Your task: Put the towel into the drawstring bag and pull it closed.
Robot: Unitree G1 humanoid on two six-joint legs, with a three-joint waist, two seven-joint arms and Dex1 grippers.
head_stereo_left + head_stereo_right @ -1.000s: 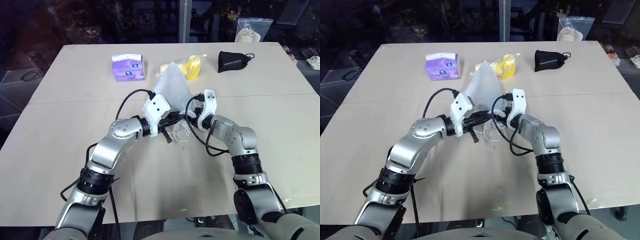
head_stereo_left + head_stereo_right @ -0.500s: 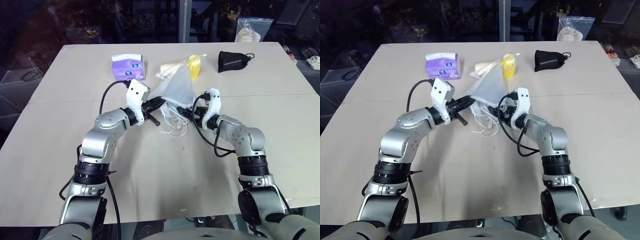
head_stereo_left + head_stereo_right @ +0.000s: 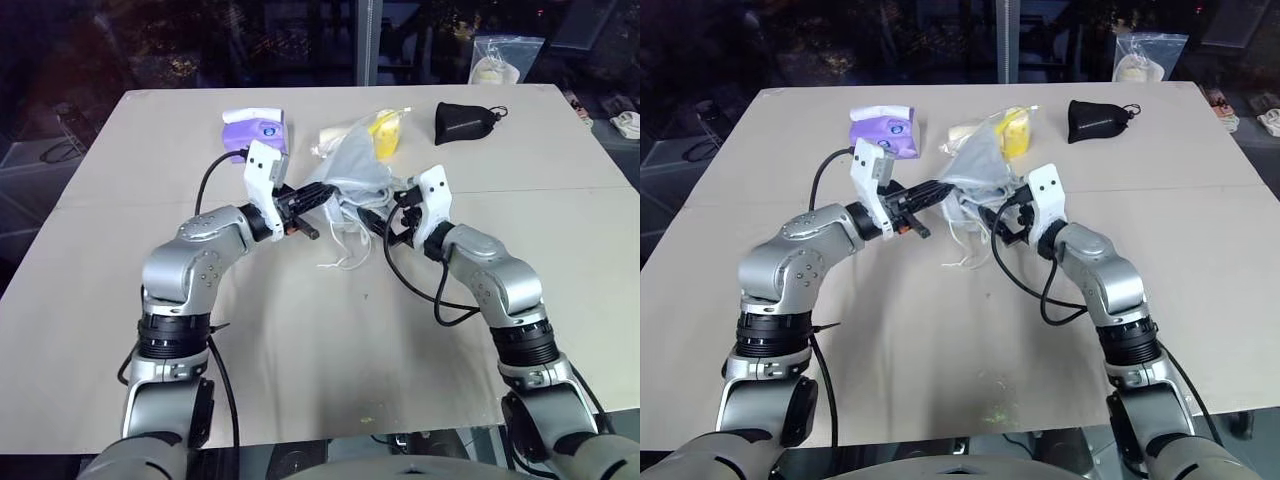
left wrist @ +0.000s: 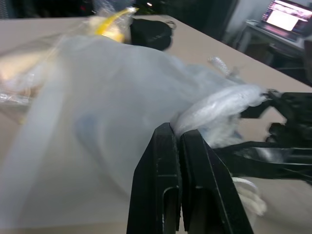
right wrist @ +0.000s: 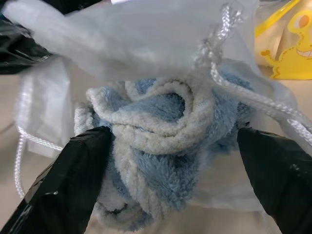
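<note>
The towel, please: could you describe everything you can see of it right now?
The towel is light-blue terry with paler whitish edging, bunched into a roll. It sits at the mouth of the frosted drawstring bag, whose film and white cords drape over it. The right gripper straddles it, fingers wide on either side.

Both arms wear glossy silver-grey rounded shells with black ribbed rings at the joints. A white blocky housing caps each wrist, looped by a loose black cable. The left gripper (image 3: 318, 203) and right gripper (image 3: 378, 222) have matte black wedge-shaped fingers (image 5: 73, 183).
</note>
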